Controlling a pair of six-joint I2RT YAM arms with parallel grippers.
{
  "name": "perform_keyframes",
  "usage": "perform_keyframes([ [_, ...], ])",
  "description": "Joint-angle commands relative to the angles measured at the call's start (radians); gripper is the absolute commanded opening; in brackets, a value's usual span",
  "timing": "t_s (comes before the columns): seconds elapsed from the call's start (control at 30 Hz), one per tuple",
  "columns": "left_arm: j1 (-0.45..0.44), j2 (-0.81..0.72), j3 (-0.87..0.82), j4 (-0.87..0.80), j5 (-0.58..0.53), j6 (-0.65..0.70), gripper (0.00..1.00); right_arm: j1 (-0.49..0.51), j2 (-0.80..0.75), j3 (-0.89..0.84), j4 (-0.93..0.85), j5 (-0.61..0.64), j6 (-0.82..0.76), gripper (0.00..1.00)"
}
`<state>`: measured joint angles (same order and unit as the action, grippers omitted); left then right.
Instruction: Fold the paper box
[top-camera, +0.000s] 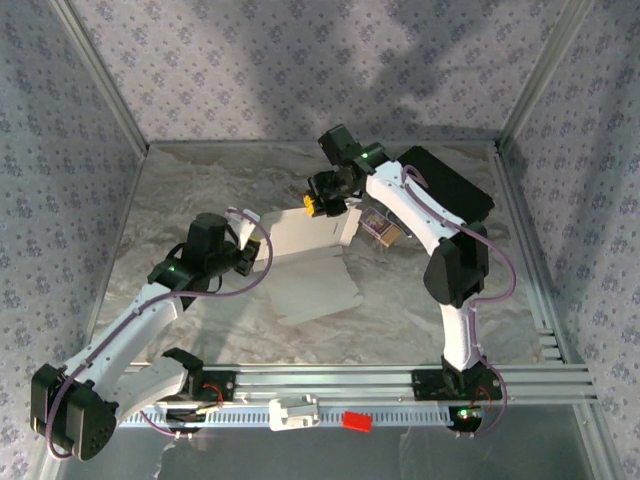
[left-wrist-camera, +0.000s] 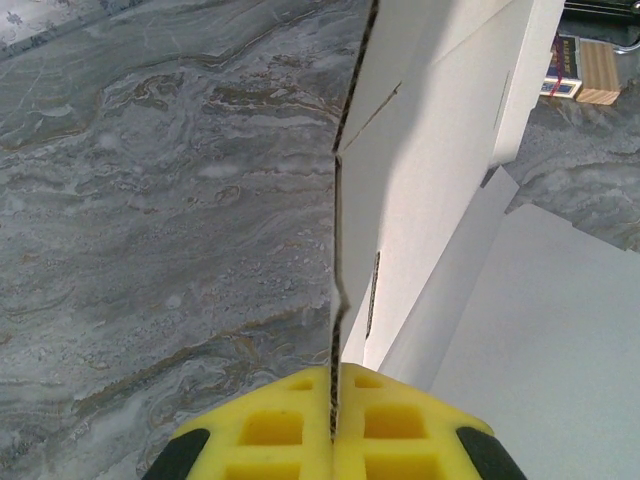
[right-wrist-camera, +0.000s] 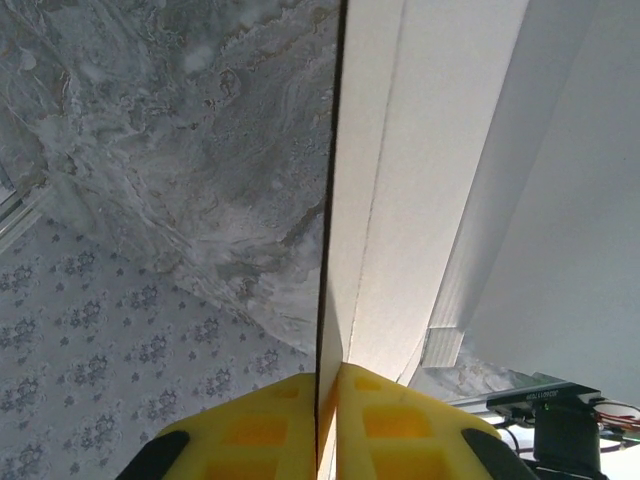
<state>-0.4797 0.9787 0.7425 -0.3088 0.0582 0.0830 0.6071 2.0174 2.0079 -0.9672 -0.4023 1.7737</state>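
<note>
The paper box (top-camera: 312, 268) is white cardboard lying mid-table, with its rear panels raised. My left gripper (top-camera: 256, 250) is at the box's left edge. In the left wrist view its yellow fingers (left-wrist-camera: 270, 430) are shut on a standing flap of the paper box (left-wrist-camera: 430, 180), and the corrugated edge runs between them at the left gripper (left-wrist-camera: 332, 425). My right gripper (top-camera: 326, 205) is at the box's far edge. In the right wrist view the right gripper (right-wrist-camera: 328, 425) is shut on an upright panel of the paper box (right-wrist-camera: 430, 150).
A black rectangular case (top-camera: 452, 186) lies at the back right. A small tan and purple packet (top-camera: 383, 228) sits just right of the box, also in the left wrist view as the packet (left-wrist-camera: 578, 70). A metal rail (top-camera: 400, 385) runs along the near edge, and patterned walls enclose the table.
</note>
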Motion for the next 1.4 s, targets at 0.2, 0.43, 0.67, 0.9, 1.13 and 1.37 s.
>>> perform_keyframes([
  [0.2,0.005,0.006,-0.001,0.082,-0.003,-0.061,0.06,0.006,-0.021,-0.025,0.009,0.029,0.015,0.0],
  [0.43,0.021,-0.055,-0.012,0.031,-0.018,-0.274,0.56,0.045,-0.108,-0.249,0.376,0.178,-0.019,0.0],
  [0.67,0.059,-0.197,0.064,-0.116,-0.028,-0.709,0.61,0.068,-0.129,-0.318,0.49,0.233,-0.023,0.0],
  [0.9,0.108,0.061,0.348,-0.291,0.082,-0.965,0.51,0.078,-0.118,-0.293,0.455,0.227,-0.016,0.0],
  [1.13,0.106,0.27,0.544,-0.363,0.106,-1.082,0.47,0.076,-0.111,-0.285,0.451,0.216,-0.005,0.0],
  [1.37,0.093,0.353,0.588,-0.413,0.107,-1.09,0.45,0.074,-0.101,-0.271,0.441,0.198,0.0,0.0],
])
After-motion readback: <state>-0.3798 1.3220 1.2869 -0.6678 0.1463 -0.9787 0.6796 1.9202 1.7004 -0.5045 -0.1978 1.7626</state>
